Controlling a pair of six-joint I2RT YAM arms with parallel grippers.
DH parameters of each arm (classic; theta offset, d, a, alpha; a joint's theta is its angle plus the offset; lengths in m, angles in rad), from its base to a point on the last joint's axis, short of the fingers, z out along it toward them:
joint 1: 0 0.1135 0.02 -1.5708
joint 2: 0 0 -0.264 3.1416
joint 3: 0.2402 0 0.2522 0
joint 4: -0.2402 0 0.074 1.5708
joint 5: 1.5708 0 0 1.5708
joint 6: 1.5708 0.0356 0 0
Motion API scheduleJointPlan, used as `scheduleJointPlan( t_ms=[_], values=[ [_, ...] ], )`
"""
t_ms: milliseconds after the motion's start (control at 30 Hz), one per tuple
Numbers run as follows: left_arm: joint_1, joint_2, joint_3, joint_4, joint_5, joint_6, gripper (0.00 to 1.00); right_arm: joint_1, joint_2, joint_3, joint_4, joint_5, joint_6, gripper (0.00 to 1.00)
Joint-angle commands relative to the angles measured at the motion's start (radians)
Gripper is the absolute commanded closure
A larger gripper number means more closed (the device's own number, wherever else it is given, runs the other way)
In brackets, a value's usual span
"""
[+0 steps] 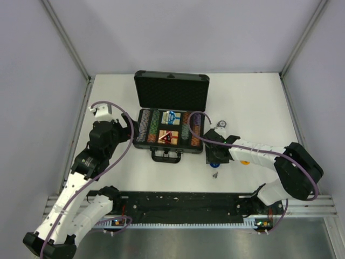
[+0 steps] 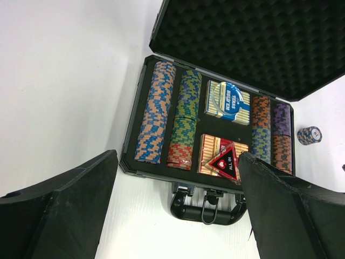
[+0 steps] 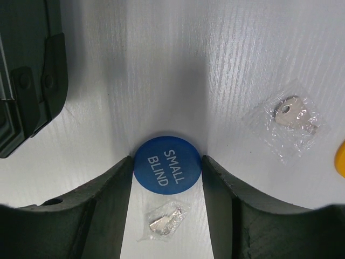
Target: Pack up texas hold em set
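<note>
The black case [image 1: 144, 147] lies open in the middle of the table, lid [image 1: 171, 89] raised at the back. Inside are rows of multicoloured chips [image 2: 156, 110], a blue card box [image 2: 229, 102], a red card box [image 2: 211, 148] and a red "ALL IN" triangle [image 2: 225, 161] on top of it. My left gripper [image 2: 178, 156] hovers wide open at the left side of the case, holding nothing. To the right of the case, my right gripper [image 3: 166, 159] is down at the table, both fingers pressed against the edges of a blue round "SMALL BLIND" button [image 3: 167, 163].
A short stack of loose chips [image 2: 309, 135] stands on the table right of the case. Two small keys in clear bags lie near the right gripper [image 3: 289, 116] [image 3: 161, 222]. A yellow object [image 3: 340, 158] shows at the right edge. The case's corner [image 3: 27, 81] is close on the left.
</note>
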Motion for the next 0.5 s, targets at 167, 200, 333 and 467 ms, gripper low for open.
scheduleJointPlan(
  t_ms=[167, 200, 333, 467],
  values=[
    [0.002, -0.007, -0.009, 0.043, -0.017, -0.005, 0.01, -0.003, 0.043, -0.035, -0.064, -0.046, 0.0, 0.53],
    [0.003, -0.007, -0.007, 0.043, -0.018, -0.005, 0.01, -0.001, 0.036, -0.03, -0.064, -0.04, 0.003, 0.54],
    [0.002, -0.009, -0.006, 0.043, -0.02, -0.004, 0.01, -0.001, -0.017, 0.0, -0.066, -0.001, 0.007, 0.53],
    [0.003, -0.009, -0.009, 0.043, -0.021, -0.002, 0.01, -0.001, -0.05, 0.042, -0.084, 0.023, 0.01, 0.53]
  ],
)
